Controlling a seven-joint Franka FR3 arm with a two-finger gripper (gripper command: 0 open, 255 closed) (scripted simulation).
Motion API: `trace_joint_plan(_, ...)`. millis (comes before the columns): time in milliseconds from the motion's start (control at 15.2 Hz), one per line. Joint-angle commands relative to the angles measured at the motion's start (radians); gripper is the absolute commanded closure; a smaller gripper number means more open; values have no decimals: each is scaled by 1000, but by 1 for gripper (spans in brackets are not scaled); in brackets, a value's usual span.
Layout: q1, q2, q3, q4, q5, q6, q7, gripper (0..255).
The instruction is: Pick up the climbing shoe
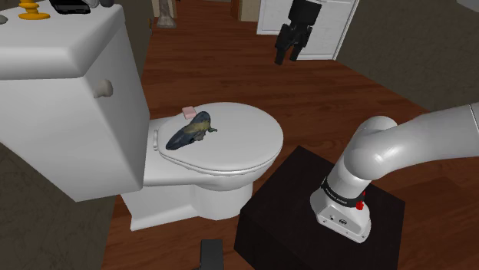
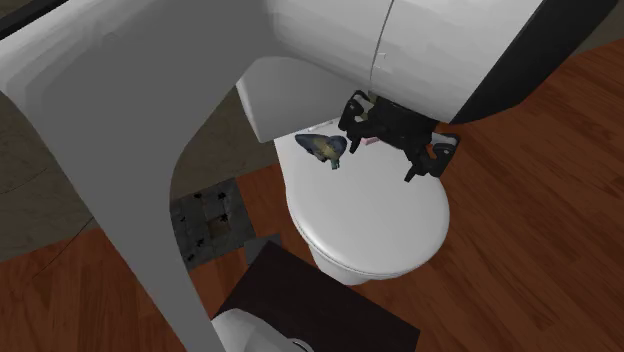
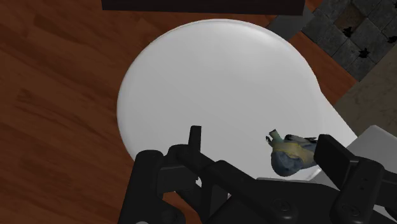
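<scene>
Tool [image 1: 287,55]: open wide and holding nothing; the two black fingers [image 3: 195,139] stand well apart in the wrist view.
Tool place: in the air at the top middle of the shoulder view, over the wood floor [image 1: 230,69] and well apart from the shoe. In the second exterior view it hangs right of centre, above the rear part of the lid.
Shoe [image 1: 190,132]: blue-grey with a yellow-olive band, lying on the closed lid near its hinge end, left of centre in the shoulder view.
Shoe from the wrist: seen between the fingers, nearer one of them, well below and touched by neither.
Lid [image 1: 246,146]: white and shut.
Pink block [image 1: 189,112]: small, at the lid's rear edge, just beside the shoe on its far side in the shoulder view.
Tank [image 1: 69,84]: white, upper left of the shoulder view, with a yellow thing [image 1: 29,9] and a black thing [image 1: 69,6] on top.
Stand [image 1: 307,222]: dark box, lower right of the shoulder view, just beside the toilet bowl.
Arm [image 1: 414,142]: white, rising from the stand to the frame's right edge.
Cabinet [image 1: 338,31]: white, behind the tool at the upper right.
Tiles [image 2: 210,225]: dark grey patch on the floor, left of the bowl in the second exterior view.
</scene>
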Motion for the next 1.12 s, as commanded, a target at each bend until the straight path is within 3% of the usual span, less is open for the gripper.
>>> trace_joint_plan(0, 0, 0, 0, 0, 0, 0, 0, 0)
trace_joint_plan(528, 63, 154, 2, -112, 58, 247, -90, 0)
trace_joint_plan(1056, 136, 376, 11, -143, 134, 478, -198, 0)
